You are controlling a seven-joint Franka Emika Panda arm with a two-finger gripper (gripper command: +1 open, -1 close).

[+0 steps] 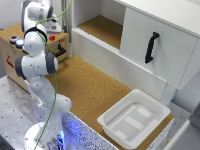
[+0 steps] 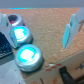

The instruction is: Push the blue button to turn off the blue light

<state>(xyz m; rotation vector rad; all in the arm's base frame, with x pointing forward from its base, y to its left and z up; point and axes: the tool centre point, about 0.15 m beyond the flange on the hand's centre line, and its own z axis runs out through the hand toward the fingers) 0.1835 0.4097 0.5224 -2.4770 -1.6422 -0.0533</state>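
Observation:
In the wrist view the blue button (image 2: 21,34) is a glowing blue domed cap with a pale rim on the wooden box (image 2: 47,20). A second, similar glowing cap (image 2: 29,55) sits beside it; I cannot tell their roles apart. A darker round knob with red in it (image 2: 15,21) lies on the button's other side. My gripper (image 2: 36,25) is open and empty above the box top, beside the button, with pale fingers (image 2: 70,27) wide apart. In the exterior view the button (image 1: 20,43) shows on the box (image 1: 10,57); the arm hides the gripper there.
A small red button (image 1: 52,37) sits on the box top, with a black handle (image 1: 61,50) on its side. A white tray (image 1: 134,117) stands on the cork table (image 1: 90,85). A white cabinet has a black-handled door (image 1: 151,47).

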